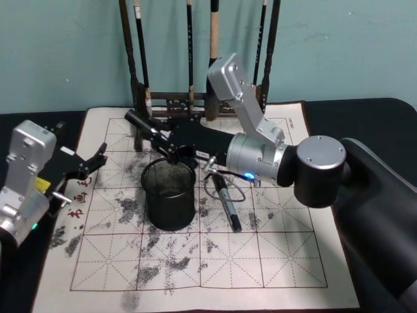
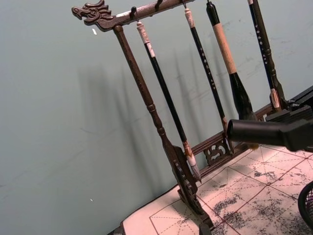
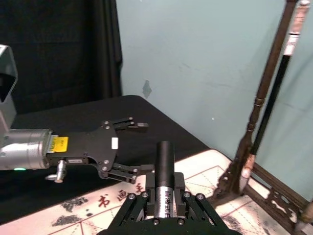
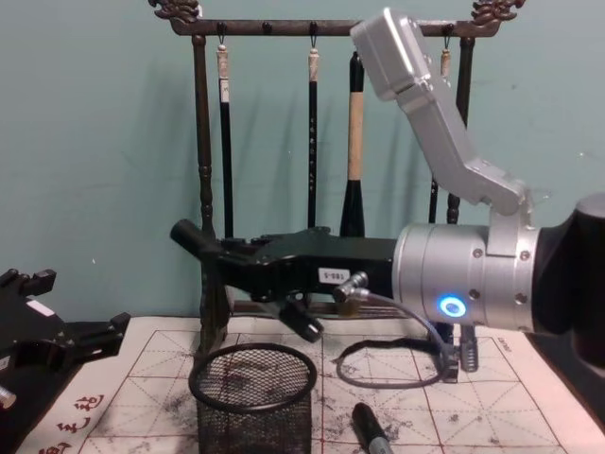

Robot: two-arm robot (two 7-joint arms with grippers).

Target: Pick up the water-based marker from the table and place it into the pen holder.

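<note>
**Right arm.** The right gripper (image 1: 161, 141) reaches in from the right and hangs over the far-left part of the calligraphy mat (image 1: 280, 261), above the pen holder (image 1: 169, 195). Its fingers (image 3: 182, 195) are closed firmly on the barrel of the water-based marker (image 1: 138, 124), one on each side, with no visible gap.

**Marker.** The water-based marker is clear of the table and tilted. Its upper end points up and to the left, toward the brush rack (image 4: 201, 142). Its lower end points down over the pen holder's opening. In the chest view the lower end sits above the rim with a gap between them, so no part of the marker is inside the holder.

**Pen holder.** The holder stands upright on the mat, left of centre, in front of the brush rack. The part of its interior that the head view shows appears empty.

**Left arm.** The left gripper (image 1: 91, 171) is at the left edge of the mat, well apart from the pen holder. Its fingers are spread wide and hold nothing.

**Other items.** A second marker (image 1: 228, 207) lies flat on the mat just to the right of the pen holder, apart from it. Several brushes (image 4: 312, 132) hang from the rack's top bar at the far edge of the black table (image 1: 365, 111).
</note>
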